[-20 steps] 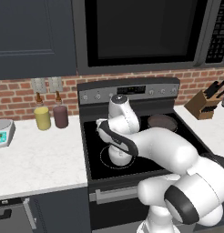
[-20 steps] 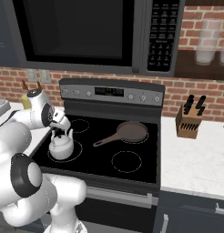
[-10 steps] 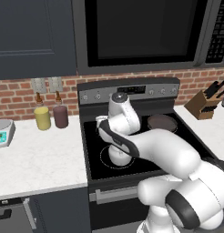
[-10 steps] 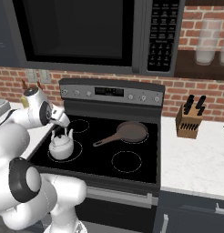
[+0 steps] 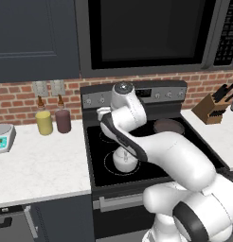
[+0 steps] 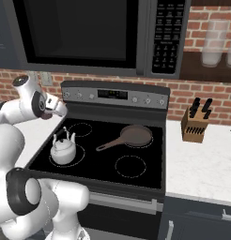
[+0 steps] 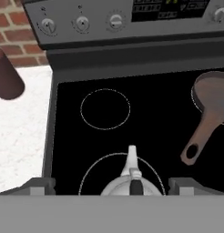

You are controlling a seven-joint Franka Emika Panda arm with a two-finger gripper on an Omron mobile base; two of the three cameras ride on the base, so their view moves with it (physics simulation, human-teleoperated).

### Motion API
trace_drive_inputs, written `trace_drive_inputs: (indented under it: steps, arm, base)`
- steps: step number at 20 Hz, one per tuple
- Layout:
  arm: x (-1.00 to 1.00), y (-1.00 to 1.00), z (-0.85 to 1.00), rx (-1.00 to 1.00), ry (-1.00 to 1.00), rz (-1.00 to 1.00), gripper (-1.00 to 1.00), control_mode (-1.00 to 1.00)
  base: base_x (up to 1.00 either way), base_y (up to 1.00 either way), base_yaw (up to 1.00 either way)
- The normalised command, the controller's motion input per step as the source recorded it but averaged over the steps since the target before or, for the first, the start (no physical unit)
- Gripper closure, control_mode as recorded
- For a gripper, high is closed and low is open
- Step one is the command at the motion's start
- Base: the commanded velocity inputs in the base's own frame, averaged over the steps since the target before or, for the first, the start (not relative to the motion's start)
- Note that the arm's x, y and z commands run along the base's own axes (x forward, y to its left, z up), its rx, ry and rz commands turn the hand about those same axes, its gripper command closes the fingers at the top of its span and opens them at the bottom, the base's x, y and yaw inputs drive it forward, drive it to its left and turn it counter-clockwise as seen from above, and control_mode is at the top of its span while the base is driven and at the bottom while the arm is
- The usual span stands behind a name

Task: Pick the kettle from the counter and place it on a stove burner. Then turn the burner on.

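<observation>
Silvery kettle [image 6: 63, 149]: we find it seated upright inside the largest dashed stove burner [image 7: 90, 170], front left of the cooktop. Gripper [image 7: 111, 185]: spread wide, released, above it, freeing us for the knobs [image 7: 81, 22].

kettle [image 6: 64, 149] sits on stove burner [image 6: 80, 155], front left of cooktop [image 6: 150, 161]. skillet [image 6: 131, 137] on rear right ring, handle pointing toward front left, well apart from kettle. small ring [image 7: 105, 108] behind kettle, another [image 6: 130, 166] front right. knob panel [image 6: 136, 96] along back of stove, microwave [image 6: 89, 33] above. tool [image 6: 57, 107] above cooktop's left edge, behind and above kettle, apart from it. worktop [image 5: 38, 160] left of stove carries two jars [image 5: 53, 121] at wall and scale [image 5: 3, 137] far left. knife block [image 6: 195, 125] on worktop right of stove.
</observation>
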Motion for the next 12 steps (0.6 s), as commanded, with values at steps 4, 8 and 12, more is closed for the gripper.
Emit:
trace_drive_inputs:
  steps: [4, 8, 12]
  arm:
    - [0.46, 0.30, 0.16, -0.05, 0.00, 0.12, -1.00, -1.00]
    - [0.69, 0.27, 0.00, -0.04, 0.00, 0.10, -1.00, -1.00]
    - [0.46, 0.00, -0.12, 0.00, 0.00, 0.04, -1.00, -1.00]
  base:
    - [0.00, 0.00, 0.00]
    - [0.00, 0.00, 0.00]
    - [0.00, 0.00, 0.00]
